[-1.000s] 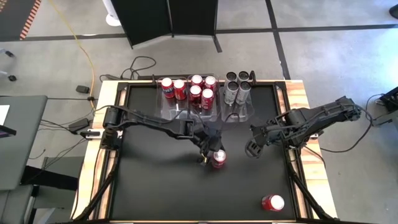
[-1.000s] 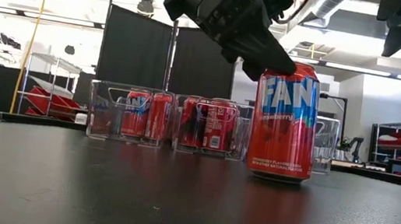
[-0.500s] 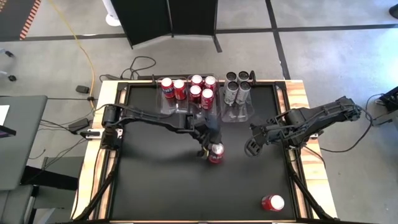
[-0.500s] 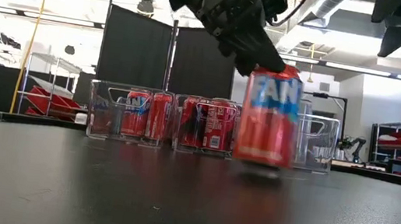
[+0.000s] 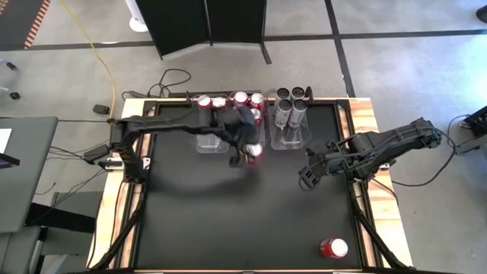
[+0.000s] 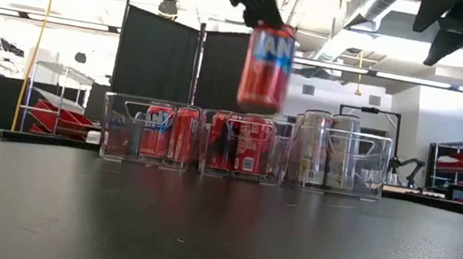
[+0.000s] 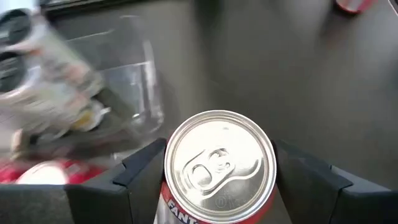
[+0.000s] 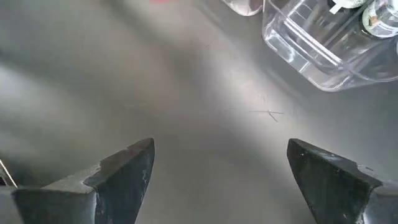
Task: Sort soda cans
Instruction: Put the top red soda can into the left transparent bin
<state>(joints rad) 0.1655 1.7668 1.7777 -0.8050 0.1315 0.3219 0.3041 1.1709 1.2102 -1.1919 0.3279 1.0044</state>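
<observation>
From above, the left hand (image 5: 247, 149) grips a red soda can (image 5: 253, 150) at the front edge of the middle clear bin (image 5: 262, 140), on the black bench (image 5: 228, 221). Red cans (image 5: 207, 102) fill the bins behind it, silver-grey cans (image 5: 291, 106) stand in the bin to that bin's right, and a lone red can (image 5: 333, 247) lies well away, near the bench's front right corner. The right hand (image 5: 310, 178) waits over bare bench to the right of the middle bin, fingers spread and holding nothing.

At bench level, the gripped can (image 6: 267, 55) hangs clear of the surface, above the middle bin (image 6: 245, 147) (its blue-and-white lettering partly visible), slightly tilted.

From the left wrist, the can's silver top (image 7: 219, 165) sits between the two dark fingers (image 7: 135, 171), which press its sides; a clear bin wall (image 7: 134, 84) lies beyond it.

From the right wrist, both fingers (image 8: 121, 171) stand wide apart over dark bench, with a clear bin (image 8: 317, 40) beyond.
</observation>
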